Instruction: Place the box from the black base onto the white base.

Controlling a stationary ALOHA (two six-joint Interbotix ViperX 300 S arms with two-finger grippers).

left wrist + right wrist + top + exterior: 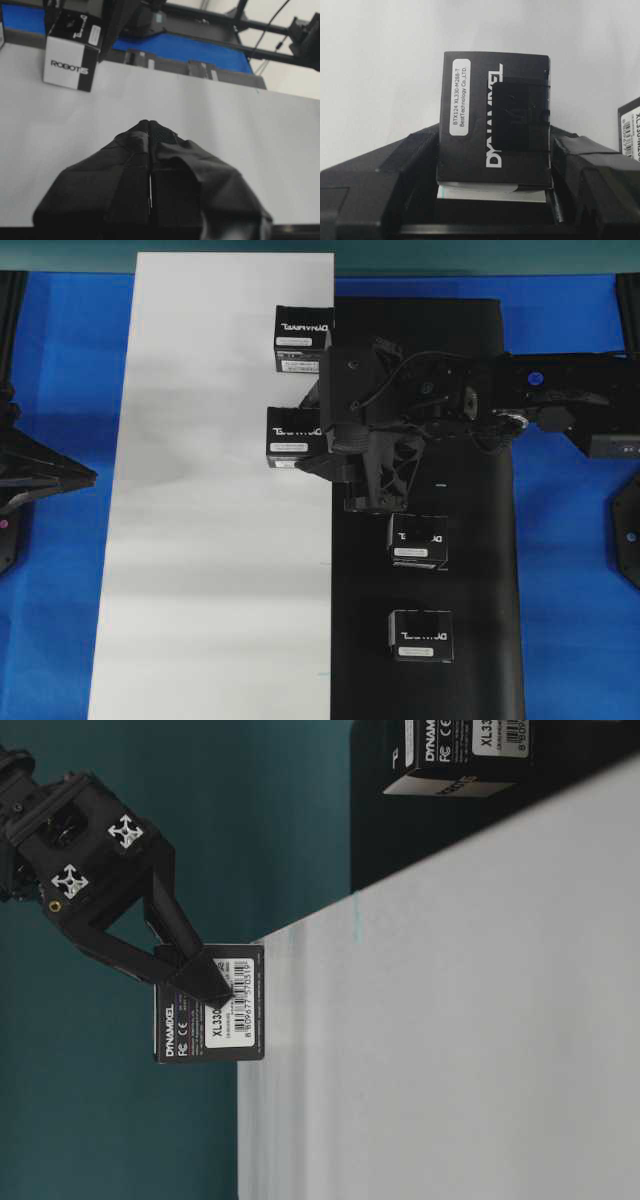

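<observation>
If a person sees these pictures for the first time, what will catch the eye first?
First, the white base and the black base lying side by side on the blue table. Next, the right end effector gripping a box at the white base's edge, one box beyond it and two boxes on the black base.

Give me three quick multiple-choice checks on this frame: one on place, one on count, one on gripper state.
1. Where is the box held by the right gripper?
A. over the white sheet's edge
B. on the blue table
C. at the black sheet's near end

2. How many boxes lie on the black sheet?
A. none
B. two
C. four

3. How is the left gripper?
A. shut on a box
B. wide open
C. shut, holding nothing

Answers:
1 A: overhead, it sits just inside the white sheet by the seam.
2 B: two lie below the arm.
3 C: its fingers meet, nothing between.
</observation>
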